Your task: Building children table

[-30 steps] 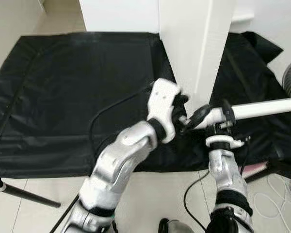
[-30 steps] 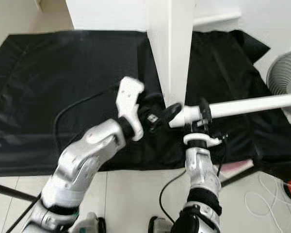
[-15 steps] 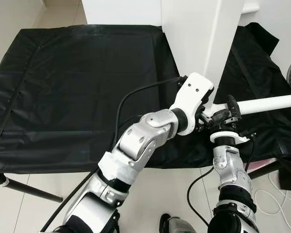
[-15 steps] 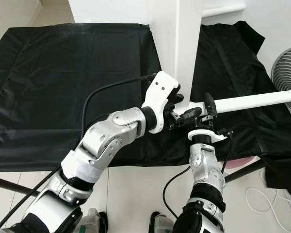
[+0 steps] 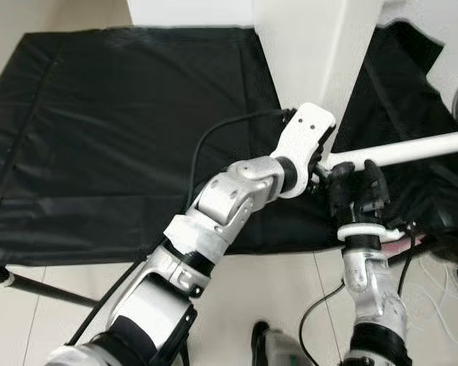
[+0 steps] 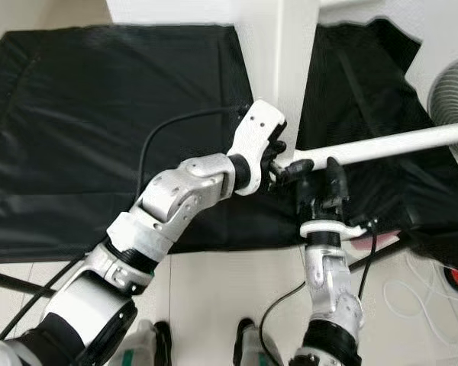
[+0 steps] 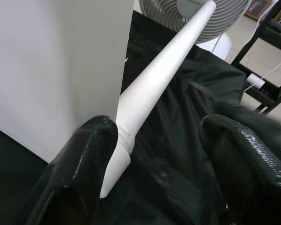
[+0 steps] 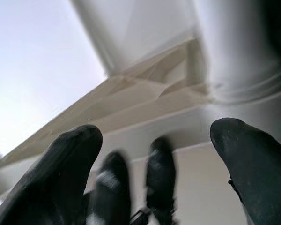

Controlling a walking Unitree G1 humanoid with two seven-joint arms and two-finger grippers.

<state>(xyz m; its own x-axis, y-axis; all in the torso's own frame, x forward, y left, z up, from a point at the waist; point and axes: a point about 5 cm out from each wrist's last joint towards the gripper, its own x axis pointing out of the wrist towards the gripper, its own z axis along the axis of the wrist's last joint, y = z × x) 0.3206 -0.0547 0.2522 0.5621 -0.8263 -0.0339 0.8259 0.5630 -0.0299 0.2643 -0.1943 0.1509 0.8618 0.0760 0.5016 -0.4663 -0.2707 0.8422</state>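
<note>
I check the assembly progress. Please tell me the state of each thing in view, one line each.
White table leg: roughly level, its end at the white panel.
White panel: standing upright on the black cloth.
Left claw: open, around the leg's end.
Right claw: open, below the leg.
Black cloth: spread flat.

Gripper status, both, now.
Left gripper: open, fingers either side of the white table leg, one finger touching it.
Right gripper: open, holding nothing, just below the leg's near end.
</note>
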